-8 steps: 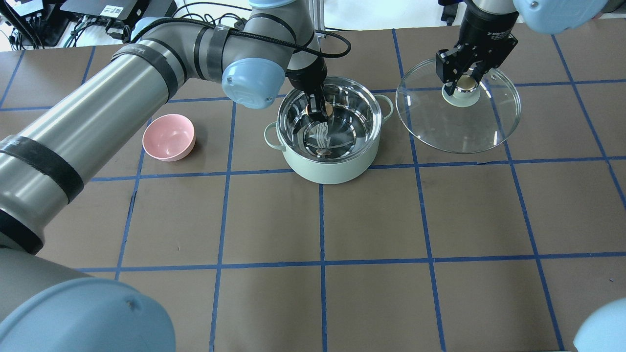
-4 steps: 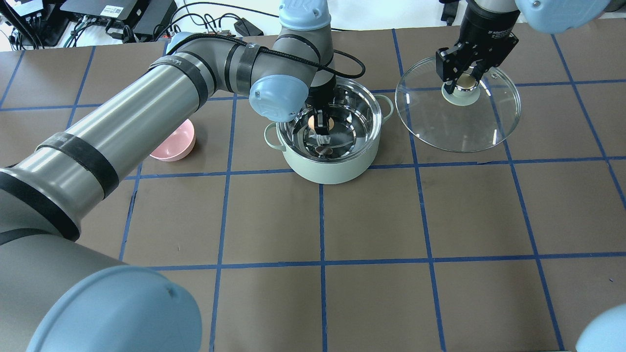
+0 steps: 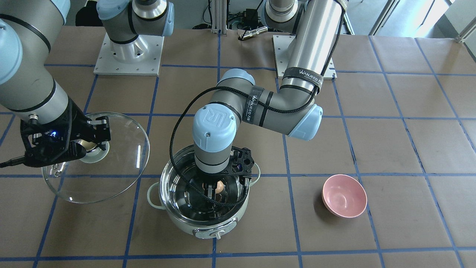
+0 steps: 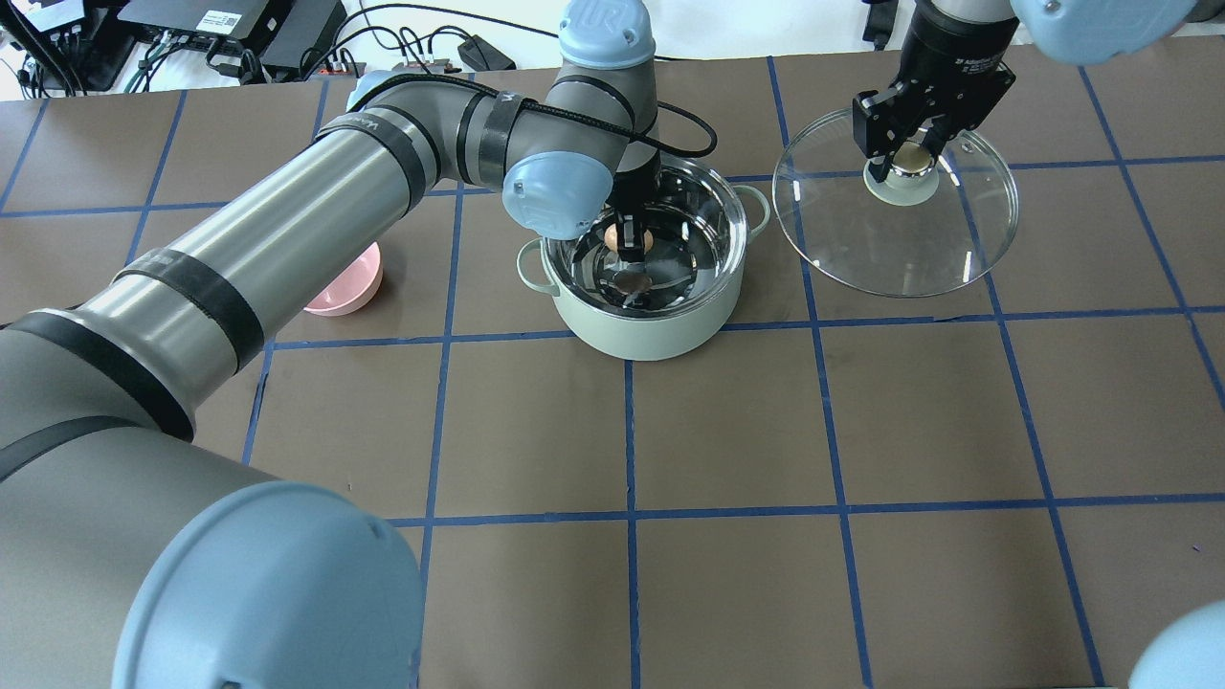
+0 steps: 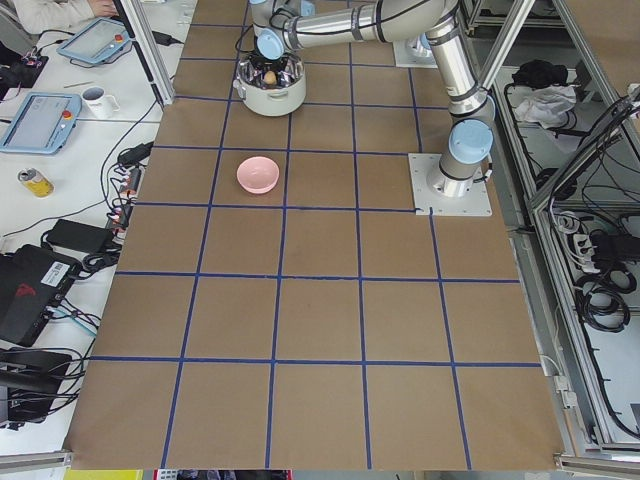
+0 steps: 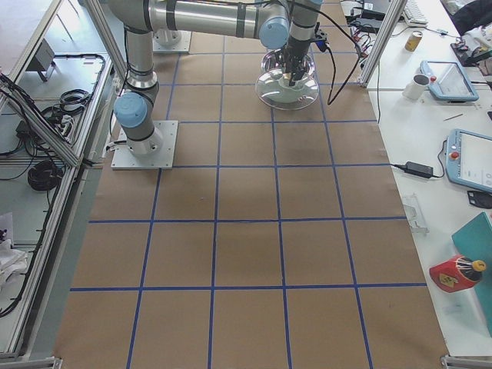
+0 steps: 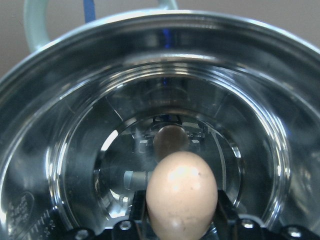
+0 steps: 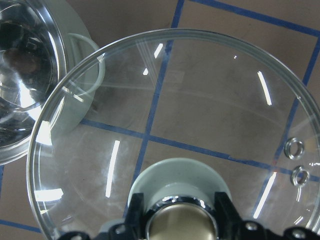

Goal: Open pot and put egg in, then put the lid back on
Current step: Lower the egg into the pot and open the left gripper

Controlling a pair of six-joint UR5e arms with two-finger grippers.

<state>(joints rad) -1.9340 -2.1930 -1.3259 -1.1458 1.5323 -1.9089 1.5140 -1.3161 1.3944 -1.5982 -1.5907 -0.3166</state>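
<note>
Left tool [image 4: 628,240] around egg [image 7: 182,195], inside pot [image 4: 651,337]

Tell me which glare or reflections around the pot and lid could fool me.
Left wrist view: the egg is close and slightly soft, and the darker oval above it looks like its reflection in the steel floor of the pot, not a second egg. Overhead view: the same dark reflection sits below the egg, with bright rim highlights. Right wrist view: white glare streaks cross the lid.

The brown, blue-gridded table [image 4: 727,431] bears the pot [image 4: 651,335] and a pink bowl [image 3: 344,195].
</note>
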